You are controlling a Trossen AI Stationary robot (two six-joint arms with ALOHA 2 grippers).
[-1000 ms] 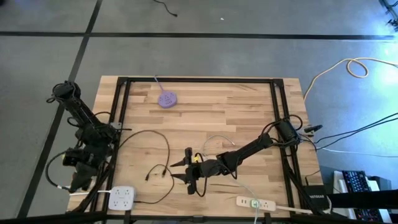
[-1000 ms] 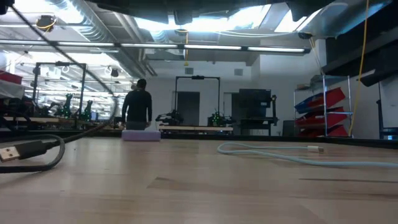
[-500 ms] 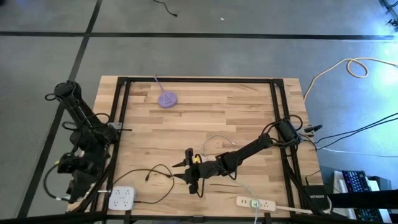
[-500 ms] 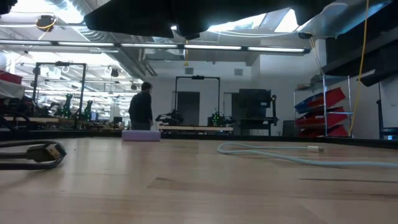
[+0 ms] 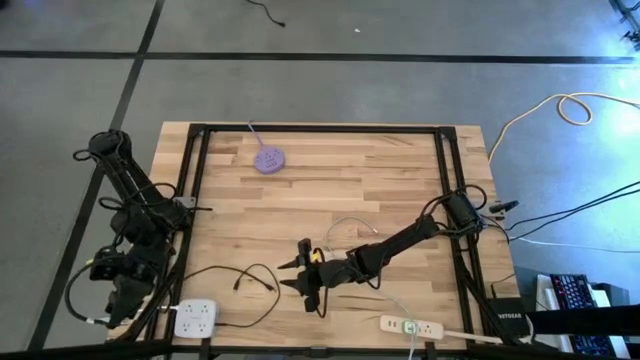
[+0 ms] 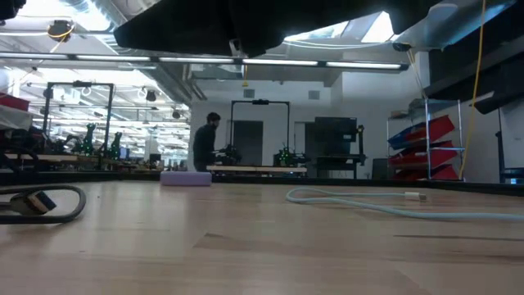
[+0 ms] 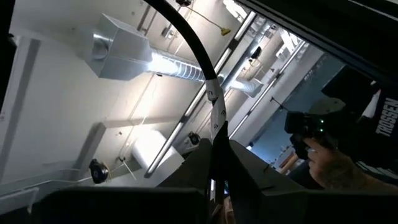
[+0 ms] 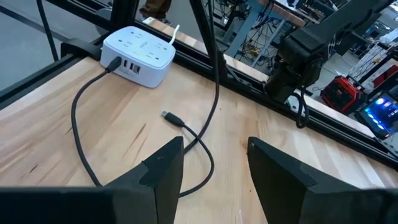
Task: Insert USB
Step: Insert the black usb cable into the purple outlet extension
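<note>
I'm seeing the black cable point(image 5: 255, 283) lying slacker on the wooden table point(image 5: 330, 180), the person point(image 6: 205, 142) walking toward three o'clock, left gripper point(image 5: 118, 297) clamped at eight o'clock, right gripper point(image 5: 300, 279) standing empty, jaws parted.

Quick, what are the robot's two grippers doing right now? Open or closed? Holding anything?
Left gripper: closed on a black cable, at the table's left edge.
Right gripper: open, holding nothing, well above the table near the loose USB plug.
</note>
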